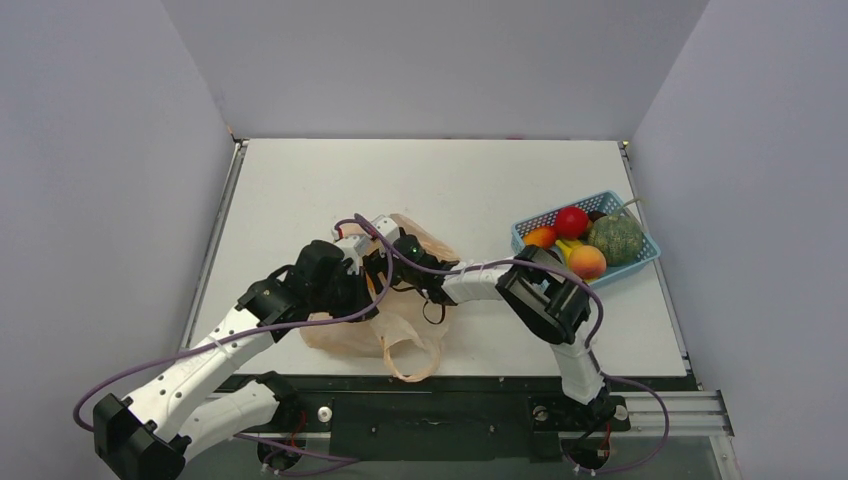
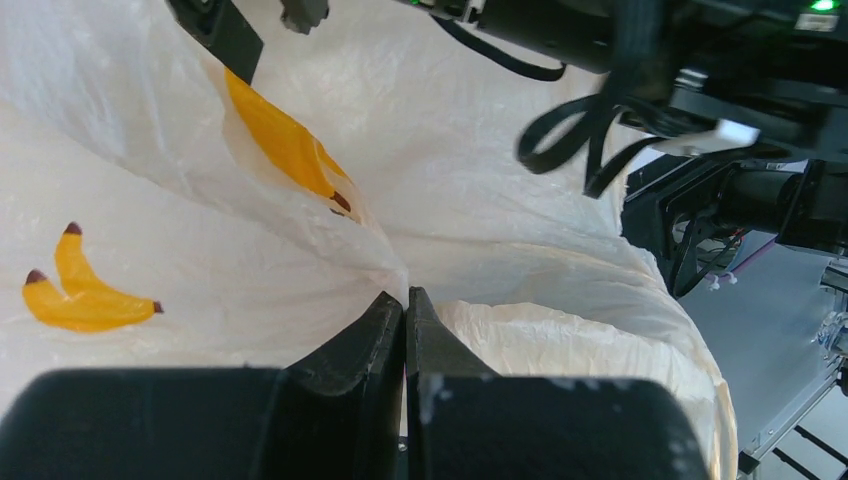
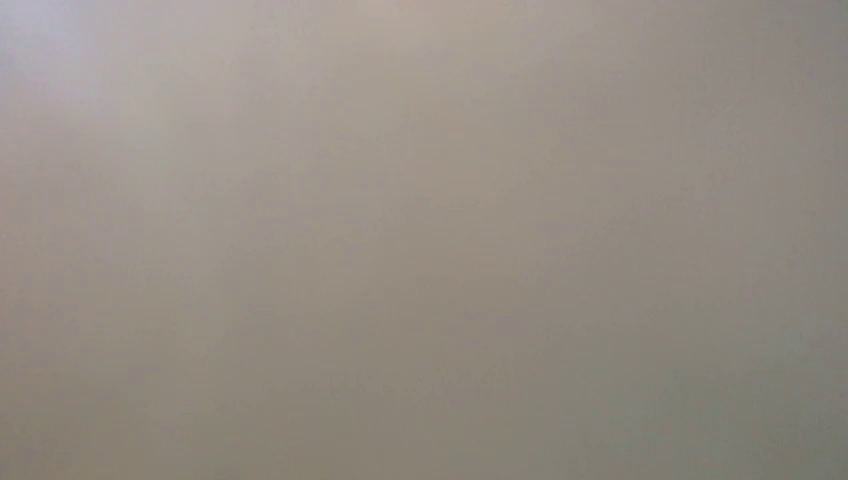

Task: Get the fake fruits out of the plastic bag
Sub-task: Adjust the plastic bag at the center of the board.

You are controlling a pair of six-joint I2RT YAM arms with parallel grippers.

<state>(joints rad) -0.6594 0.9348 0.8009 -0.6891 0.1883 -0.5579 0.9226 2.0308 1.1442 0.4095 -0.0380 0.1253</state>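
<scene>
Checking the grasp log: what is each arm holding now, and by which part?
The left gripper pinches a fold of the plastic bag, jaws shut. The right gripper, at the bag: cannot be told.

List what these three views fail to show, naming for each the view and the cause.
- Inside of the plastic bag: top view, left arm, right arm and crinkled film cover it; left wrist view shows film only.
- Right gripper jaws: top view, buried among bag and arms; right wrist view is a blank grey blur.
- Fruits low in the blue basket: top view, upper fruits cover them.
</scene>
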